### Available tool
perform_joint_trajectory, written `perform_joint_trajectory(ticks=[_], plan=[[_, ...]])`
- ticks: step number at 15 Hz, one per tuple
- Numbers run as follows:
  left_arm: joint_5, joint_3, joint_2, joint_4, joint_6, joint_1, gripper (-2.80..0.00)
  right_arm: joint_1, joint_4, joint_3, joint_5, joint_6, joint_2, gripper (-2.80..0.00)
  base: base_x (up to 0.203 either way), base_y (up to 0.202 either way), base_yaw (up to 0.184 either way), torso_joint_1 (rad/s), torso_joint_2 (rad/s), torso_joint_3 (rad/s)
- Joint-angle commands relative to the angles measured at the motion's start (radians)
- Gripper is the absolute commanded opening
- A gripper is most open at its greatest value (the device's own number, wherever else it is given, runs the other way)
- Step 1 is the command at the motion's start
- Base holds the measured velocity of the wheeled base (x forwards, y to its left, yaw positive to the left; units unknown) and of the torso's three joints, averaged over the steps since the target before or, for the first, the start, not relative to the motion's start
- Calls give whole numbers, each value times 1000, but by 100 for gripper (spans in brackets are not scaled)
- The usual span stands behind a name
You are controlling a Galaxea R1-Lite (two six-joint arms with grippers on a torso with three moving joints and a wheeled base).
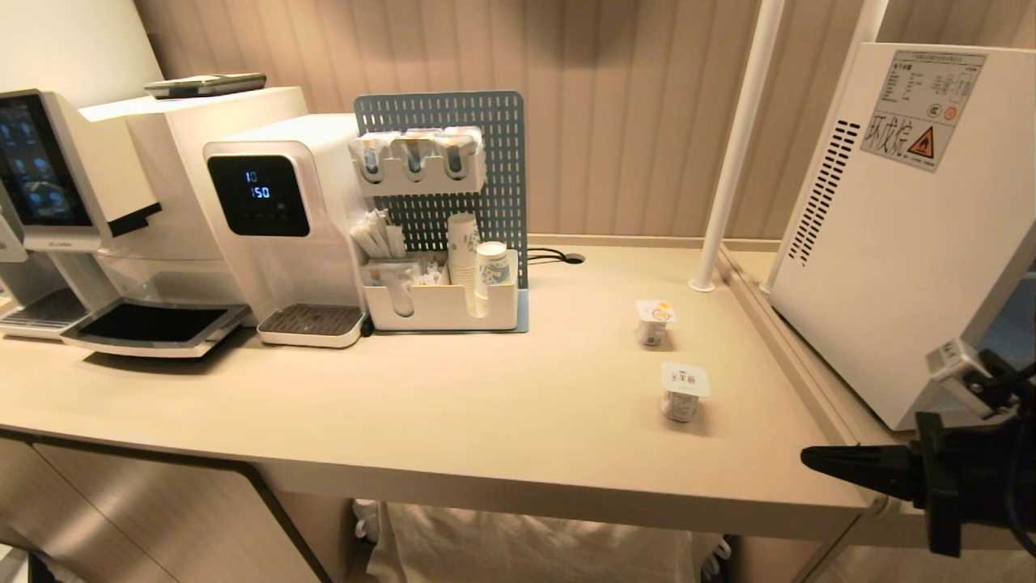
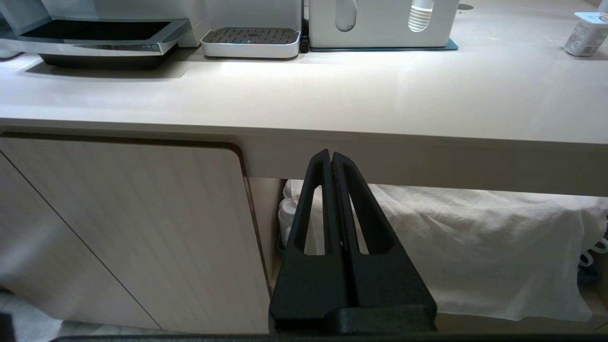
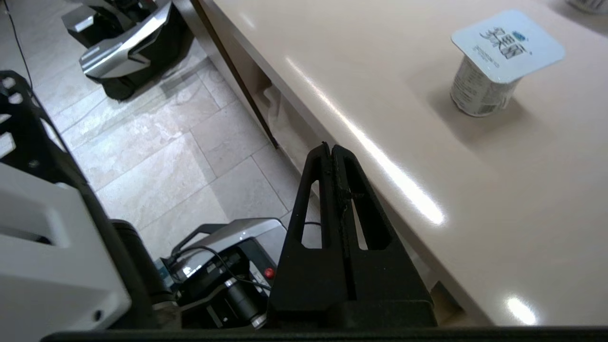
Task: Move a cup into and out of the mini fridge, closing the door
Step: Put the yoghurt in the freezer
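At far left the coffee machine (image 1: 73, 202) and water dispenser (image 1: 275, 219) line the back of the tabletop (image 1: 486, 405), beside a pegboard organiser (image 1: 445, 243) stocked with paper cups. The left pincer (image 2: 331, 159) hangs clenched and empty below the tabletop edge, apparently parked. Two sealed cups (image 1: 684, 391) stand in open space near the mini fridge (image 1: 906, 227), probably for easy reach. The right pincer (image 1: 809, 458), clenched and empty, pokes in just off the front edge.
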Motion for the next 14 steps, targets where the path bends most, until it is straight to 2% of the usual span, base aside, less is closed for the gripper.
perform_joint_trajectory(ticks=[1,4,5,7,10,14], plan=[[1,-1,1,0,0,0,-280,-29,-133,-24,16,-31,329,-280,0,0,0,0,0,0],[1,1,1,0,0,1,-280,-53,-275,-114,-20,-56,572,-280,0,0,0,0,0,0],[0,1,1,0,0,0,-280,-58,-308,-159,-42,-70,638,0,0,0,0,0,0,0],[0,1,1,0,0,0,-280,-62,-329,-262,-81,-86,702,0,0,0,0,0,0,0],[0,1,1,0,0,0,-280,-52,-310,-315,-91,-86,721,0,0,0,0,0,0,0],[0,1,1,0,-2,0,-280,-20,-192,-399,-89,-61,707,0,0,0,0,0,0,0]])
